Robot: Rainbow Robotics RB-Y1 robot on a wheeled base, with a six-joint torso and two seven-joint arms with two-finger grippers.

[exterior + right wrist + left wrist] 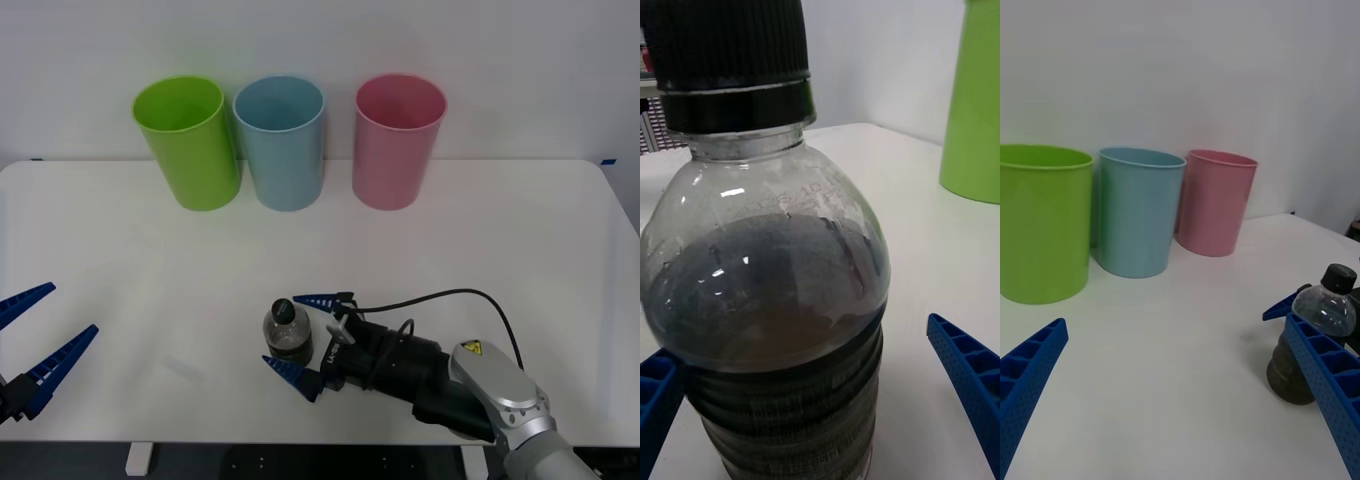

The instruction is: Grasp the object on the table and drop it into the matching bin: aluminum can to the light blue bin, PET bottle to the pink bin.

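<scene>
The PET bottle [285, 331], small and clear with a black cap and a dark label band, stands upright near the front edge of the white table [500, 250]. My right gripper [281, 332] is open around it, one blue finger on each side. In the right wrist view the bottle [767, 285] is very close, with a gap showing between it and one finger [970, 382]. The pink bin [398, 140] stands at the back, with the light blue bin [282, 140] to its left. My left gripper [73, 308] hangs open at the front left, holding nothing.
A lime green bin [190, 140] stands left of the light blue one in the back row. The left wrist view shows all three bins, the green [1041, 225], the blue [1139, 214] and the pink [1217, 202], with bare tabletop between them and the bottle [1319, 315].
</scene>
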